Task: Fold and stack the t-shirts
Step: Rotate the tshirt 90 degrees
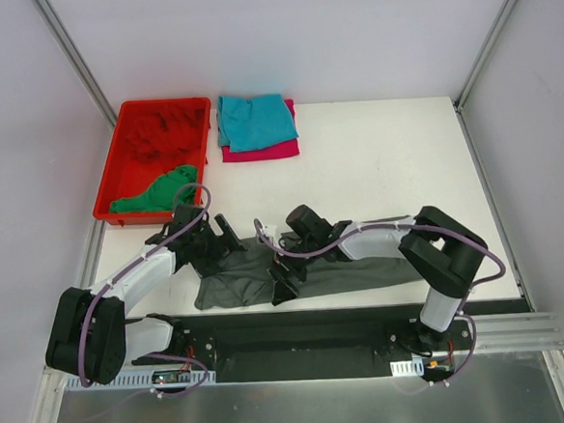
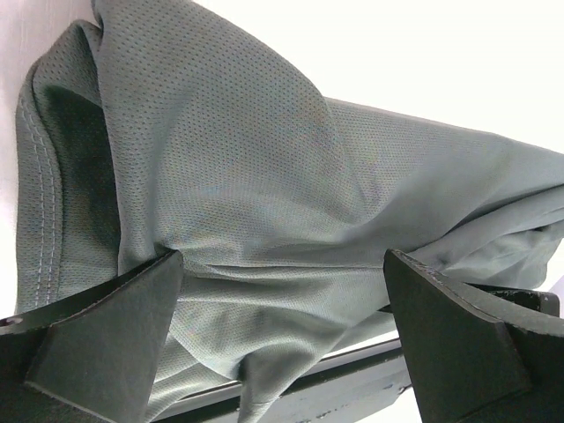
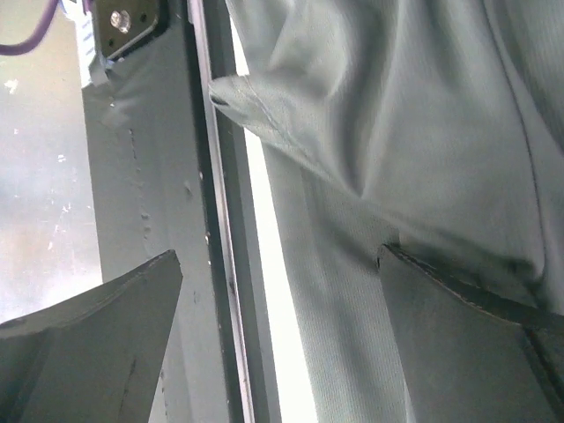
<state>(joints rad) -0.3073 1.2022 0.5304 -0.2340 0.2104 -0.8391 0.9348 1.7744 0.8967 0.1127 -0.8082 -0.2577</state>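
Teal t-shirt (image 1: 254, 119) stacked on magenta t-shirt (image 1: 263, 152), upper centre. Red t-shirt (image 1: 165, 132) and green t-shirt (image 1: 155, 193) wait in the bin (image 1: 104, 200). Dark grey t-shirt (image 1: 364, 273) lies rumpled under the left end effector (image 1: 228, 237) and right end effector (image 1: 280, 281), both open.

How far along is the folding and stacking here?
Done: teal shirt folded atop magenta shirt at the far edge. In hand: dark grey shirt lies rumpled at the near edge, left gripper and right gripper open over it. To do: green shirt and red shirt, unfolded in the red bin.
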